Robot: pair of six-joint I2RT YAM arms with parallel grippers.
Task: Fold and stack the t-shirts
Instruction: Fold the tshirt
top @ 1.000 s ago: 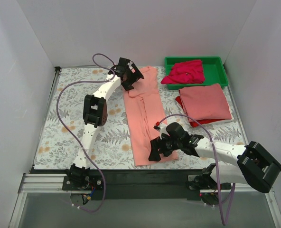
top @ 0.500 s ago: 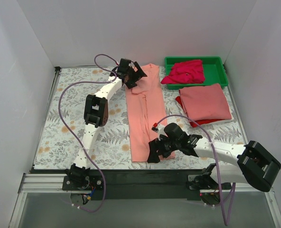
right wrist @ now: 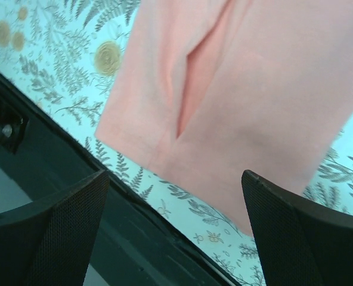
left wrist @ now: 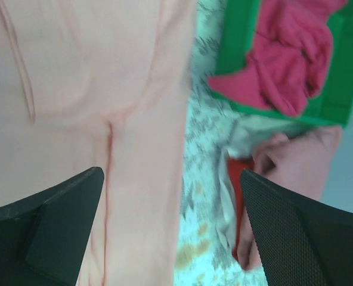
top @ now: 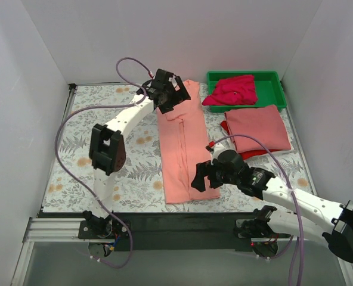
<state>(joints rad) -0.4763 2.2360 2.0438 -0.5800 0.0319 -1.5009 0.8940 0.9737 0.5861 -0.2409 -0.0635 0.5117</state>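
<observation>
A light salmon-pink t-shirt (top: 179, 143) lies folded into a long narrow strip down the middle of the table. My left gripper (top: 169, 92) hovers open over its far end, and in the left wrist view the cloth (left wrist: 93, 107) lies under the open left gripper (left wrist: 173, 238), which holds nothing. My right gripper (top: 203, 179) is open above the strip's near right corner. In the right wrist view the hem (right wrist: 248, 101) lies below the open right gripper (right wrist: 173, 238). A folded dusty rose t-shirt (top: 257, 126) rests on a red one (top: 251, 154). A magenta t-shirt (top: 231, 89) lies crumpled in the tray.
The green plastic tray (top: 272, 77) stands at the back right, just behind the folded stack. The table's black front rail (right wrist: 75, 179) runs close to the strip's near hem. White walls enclose the fern-print table (top: 132, 165) on three sides.
The left arm's elbow has swung left and its gripper has shifted slightly right over the far end. The right gripper has risen and moved right and away from the near hem. Both stay open.
</observation>
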